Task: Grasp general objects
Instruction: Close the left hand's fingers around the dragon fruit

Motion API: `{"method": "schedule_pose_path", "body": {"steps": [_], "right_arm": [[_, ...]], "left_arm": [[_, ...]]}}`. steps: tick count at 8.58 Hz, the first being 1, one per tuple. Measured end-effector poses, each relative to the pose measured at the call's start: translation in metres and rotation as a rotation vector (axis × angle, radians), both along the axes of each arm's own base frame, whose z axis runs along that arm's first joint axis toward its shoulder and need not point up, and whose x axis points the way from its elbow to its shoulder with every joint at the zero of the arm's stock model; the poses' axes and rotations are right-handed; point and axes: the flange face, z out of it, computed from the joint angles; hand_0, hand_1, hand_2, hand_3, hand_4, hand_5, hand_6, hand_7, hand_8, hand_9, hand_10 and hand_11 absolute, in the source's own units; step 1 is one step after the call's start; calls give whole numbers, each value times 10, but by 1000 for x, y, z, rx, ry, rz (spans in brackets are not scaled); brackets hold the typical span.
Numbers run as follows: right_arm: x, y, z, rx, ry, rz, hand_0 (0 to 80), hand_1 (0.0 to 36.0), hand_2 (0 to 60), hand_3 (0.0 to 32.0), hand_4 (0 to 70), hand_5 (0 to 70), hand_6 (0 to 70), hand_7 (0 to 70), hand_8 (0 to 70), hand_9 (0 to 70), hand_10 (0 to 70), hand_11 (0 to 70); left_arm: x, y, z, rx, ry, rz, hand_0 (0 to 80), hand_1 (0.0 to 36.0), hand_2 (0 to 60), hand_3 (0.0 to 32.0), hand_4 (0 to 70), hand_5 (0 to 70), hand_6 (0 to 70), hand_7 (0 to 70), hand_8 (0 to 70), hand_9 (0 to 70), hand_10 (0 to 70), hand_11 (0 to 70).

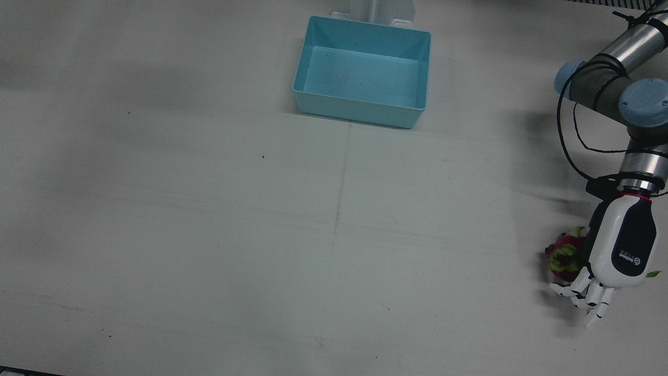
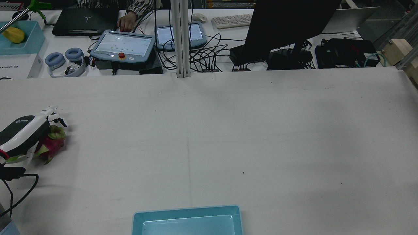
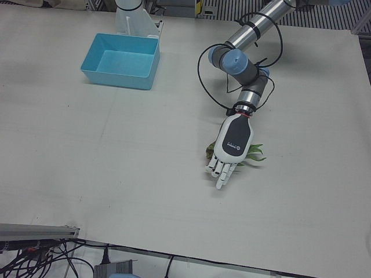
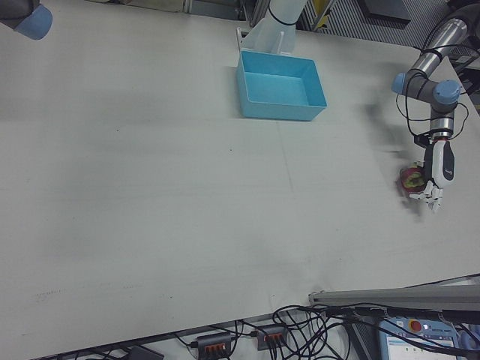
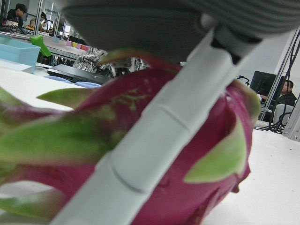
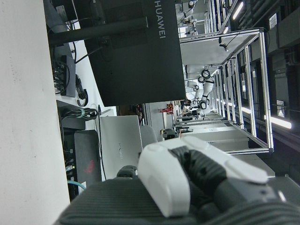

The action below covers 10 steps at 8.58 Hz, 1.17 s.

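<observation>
A pink dragon fruit [image 1: 563,258] with green scales lies on the white table near its left edge. It also shows in the rear view [image 2: 52,143], the right-front view [image 4: 409,178] and close up in the left hand view [image 5: 187,178]. My left hand [image 1: 621,245] lies over it, palm down, with the fingers [image 3: 221,172] stretched out past the fruit. One white finger [image 5: 154,140] crosses the fruit's front. My right hand [image 6: 187,173] shows only in its own view, away from the table's objects, with nothing seen in it.
A light blue bin [image 1: 360,112] stands with nothing in it at the table's middle, on the robot's side. Black cables [image 1: 569,141] loop beside the left forearm. Desks with monitors and tablets stand beyond the table's far edge [image 2: 209,73].
</observation>
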Motion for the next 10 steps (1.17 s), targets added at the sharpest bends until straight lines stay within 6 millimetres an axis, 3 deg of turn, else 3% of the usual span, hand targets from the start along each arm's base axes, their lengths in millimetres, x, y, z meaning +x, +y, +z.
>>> {"method": "schedule_pose_path", "body": {"steps": [1, 3, 4, 5, 6, 7, 9, 10], "right_arm": [[0, 0, 0, 0, 0, 0, 0, 0, 0, 0, 0, 0, 0, 0, 0, 0, 0, 0], [0, 0, 0, 0, 0, 0, 0, 0, 0, 0, 0, 0, 0, 0, 0, 0, 0, 0], [0, 0, 0, 0, 0, 0, 0, 0, 0, 0, 0, 0, 0, 0, 0, 0, 0, 0], [0, 0, 0, 0, 0, 0, 0, 0, 0, 0, 0, 0, 0, 0, 0, 0, 0, 0], [0, 0, 0, 0, 0, 0, 0, 0, 0, 0, 0, 0, 0, 0, 0, 0, 0, 0], [0, 0, 0, 0, 0, 0, 0, 0, 0, 0, 0, 0, 0, 0, 0, 0, 0, 0], [0, 0, 0, 0, 0, 0, 0, 0, 0, 0, 0, 0, 0, 0, 0, 0, 0, 0], [0, 0, 0, 0, 0, 0, 0, 0, 0, 0, 0, 0, 0, 0, 0, 0, 0, 0]], "left_arm": [[2, -2, -1, -3, -4, 0, 800, 360, 600, 0, 348, 700, 207, 700, 31, 186, 0, 0], [3, -3, -2, -8, -9, 0, 800, 360, 600, 0, 489, 700, 372, 700, 64, 186, 0, 0], [4, -4, -3, -10, -11, 0, 800, 360, 600, 0, 626, 700, 520, 700, 94, 186, 0, 0], [4, -4, -4, -11, -12, 0, 800, 360, 600, 0, 700, 700, 683, 700, 126, 186, 0, 0], [4, -4, -4, -12, -13, 0, 800, 360, 600, 0, 700, 700, 700, 700, 157, 186, 0, 0], [5, -4, -4, -13, -14, 0, 800, 360, 600, 0, 700, 700, 700, 700, 185, 198, 24, 67], [8, -7, -4, -17, -18, 1, 800, 360, 600, 0, 700, 700, 700, 700, 210, 223, 184, 300], [10, -9, -5, -20, -21, 0, 800, 360, 600, 0, 700, 700, 700, 700, 349, 411, 338, 506]]}}
